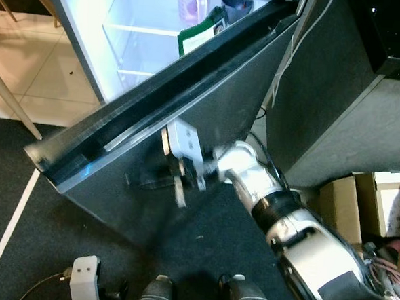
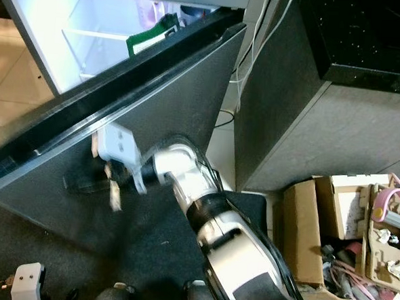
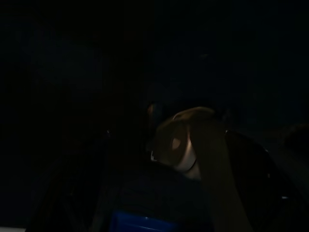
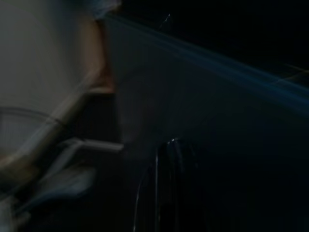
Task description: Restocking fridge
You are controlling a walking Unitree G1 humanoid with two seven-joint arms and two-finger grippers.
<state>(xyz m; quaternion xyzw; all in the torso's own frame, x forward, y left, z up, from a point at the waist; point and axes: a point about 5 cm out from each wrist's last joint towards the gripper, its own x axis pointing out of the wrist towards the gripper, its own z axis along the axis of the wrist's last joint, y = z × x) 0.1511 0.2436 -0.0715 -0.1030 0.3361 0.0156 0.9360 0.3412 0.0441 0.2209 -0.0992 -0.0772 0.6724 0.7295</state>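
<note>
The fridge (image 1: 125, 43) stands lit inside, with its dark grey door (image 1: 215, 117) swung partway across the opening. A green packet (image 1: 202, 29) and a pink container (image 1: 188, 5) sit on the shelves behind the door's edge. My right gripper (image 1: 147, 182) lies against the door's outer face, its black fingers (image 4: 169, 188) shut with nothing between them. The right wrist view is blurred and shows the dark door panel (image 4: 217, 111) close up. My left gripper (image 1: 113, 293) hangs low at the bottom left, idle. The left wrist view is almost black.
A dark cabinet (image 1: 339, 97) stands right of the fridge, with white cables (image 2: 250, 51) in the gap. Cardboard boxes (image 2: 304, 231) and pink clutter (image 2: 393, 209) lie on the floor at the right. Pale tiles and a table leg (image 1: 6, 97) are at the left.
</note>
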